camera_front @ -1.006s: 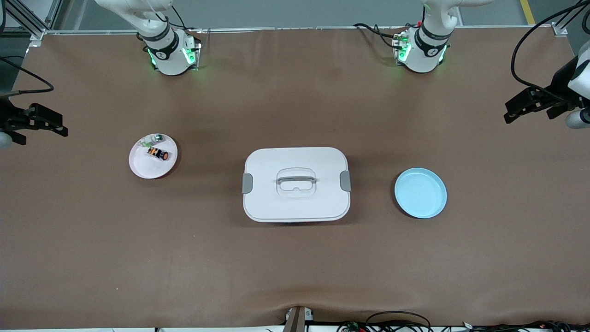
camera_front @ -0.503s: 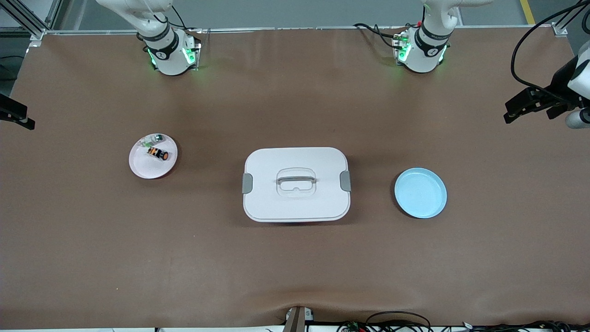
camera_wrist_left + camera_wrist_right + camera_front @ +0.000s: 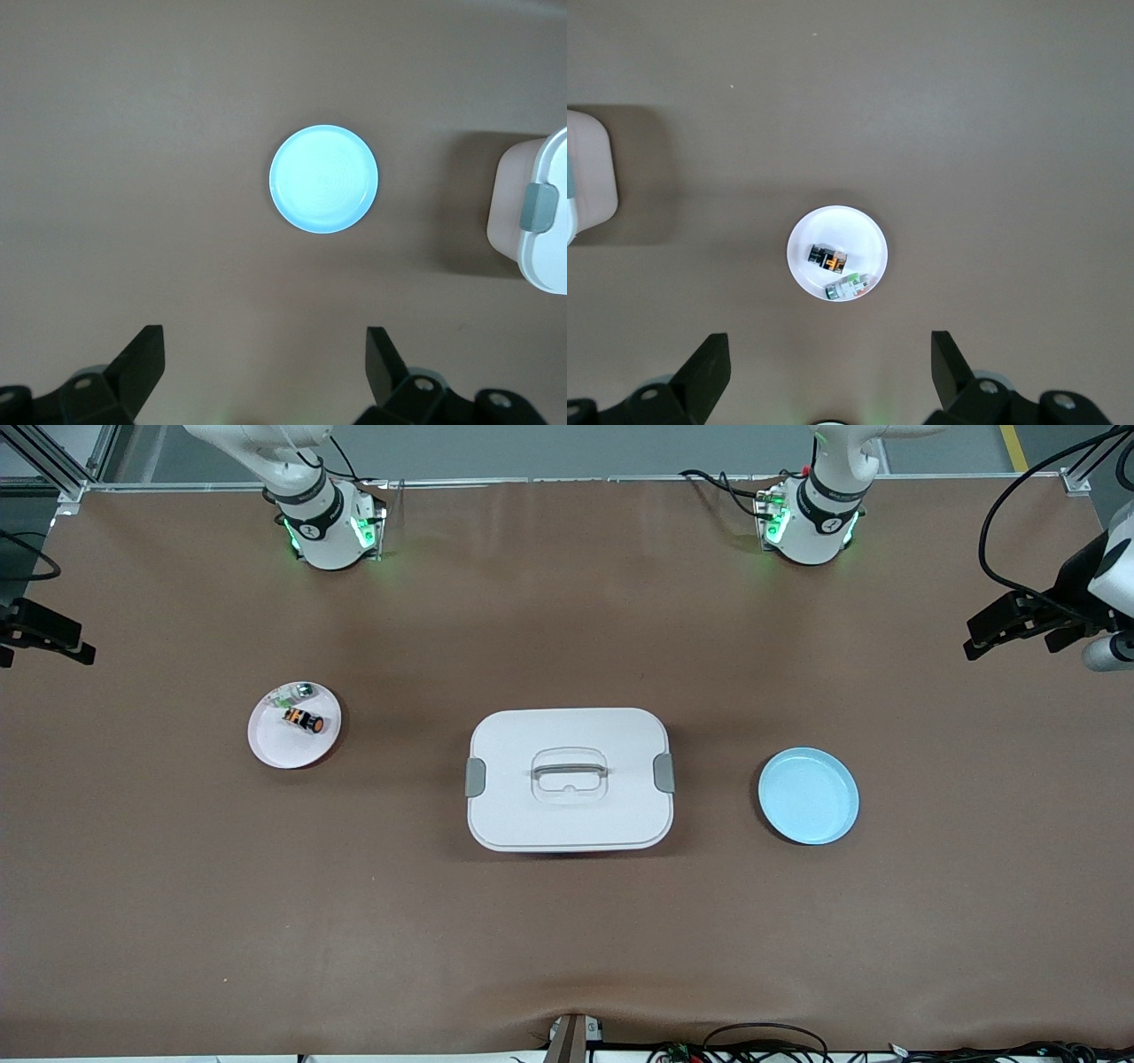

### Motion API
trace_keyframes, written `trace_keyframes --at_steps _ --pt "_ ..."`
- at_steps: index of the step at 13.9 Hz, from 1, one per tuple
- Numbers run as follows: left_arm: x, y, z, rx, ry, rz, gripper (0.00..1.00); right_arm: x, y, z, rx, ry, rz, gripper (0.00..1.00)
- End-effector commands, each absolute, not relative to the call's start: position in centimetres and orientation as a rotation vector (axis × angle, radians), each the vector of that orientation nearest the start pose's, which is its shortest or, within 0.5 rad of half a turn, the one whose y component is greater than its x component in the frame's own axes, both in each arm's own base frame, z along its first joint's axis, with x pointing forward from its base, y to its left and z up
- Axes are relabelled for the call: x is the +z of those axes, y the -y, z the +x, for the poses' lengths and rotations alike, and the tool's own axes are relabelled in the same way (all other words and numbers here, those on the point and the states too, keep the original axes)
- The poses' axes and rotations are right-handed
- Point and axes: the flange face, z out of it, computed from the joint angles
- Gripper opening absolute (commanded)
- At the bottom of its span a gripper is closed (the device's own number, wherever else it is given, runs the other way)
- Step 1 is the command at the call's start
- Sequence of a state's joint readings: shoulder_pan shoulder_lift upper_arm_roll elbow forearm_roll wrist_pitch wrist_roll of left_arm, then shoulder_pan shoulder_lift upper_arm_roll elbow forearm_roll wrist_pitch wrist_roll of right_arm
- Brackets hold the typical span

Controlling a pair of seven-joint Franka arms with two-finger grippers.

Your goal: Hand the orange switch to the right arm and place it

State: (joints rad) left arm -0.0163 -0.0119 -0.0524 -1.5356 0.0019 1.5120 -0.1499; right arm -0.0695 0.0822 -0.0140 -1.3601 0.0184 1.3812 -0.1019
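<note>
Sitting in the white dish (image 3: 293, 724) toward the right arm's end of the table, the orange switch (image 3: 303, 721) lies just beside a small green-and-silver part (image 3: 298, 691), so any pick needs a clean approach. A lidded white container (image 3: 568, 779) sits mid-table, between that dish and an empty blue plate (image 3: 808, 795), probably the drop spot. Left gripper (image 3: 263, 367) hangs high over the blue plate, fingers spread wide, nothing held. Right gripper (image 3: 830, 372) hangs over the white dish, likewise spread and empty.
</note>
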Motion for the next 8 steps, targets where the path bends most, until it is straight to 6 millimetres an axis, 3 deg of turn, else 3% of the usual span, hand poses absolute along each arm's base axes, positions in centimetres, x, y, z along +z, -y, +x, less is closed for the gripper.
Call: trace_keyframes --at_steps 1,8 --pt "64.67 3.89 54.44 0.035 0.103 -3.148 1.0 67.63 4.12 54.87 0.059 0.009 -3.115 1.0" --pt "64.24 3.72 54.67 0.05 0.107 -3.147 1.0 67.65 4.88 54.84 0.057 -0.009 -3.136 1.0"
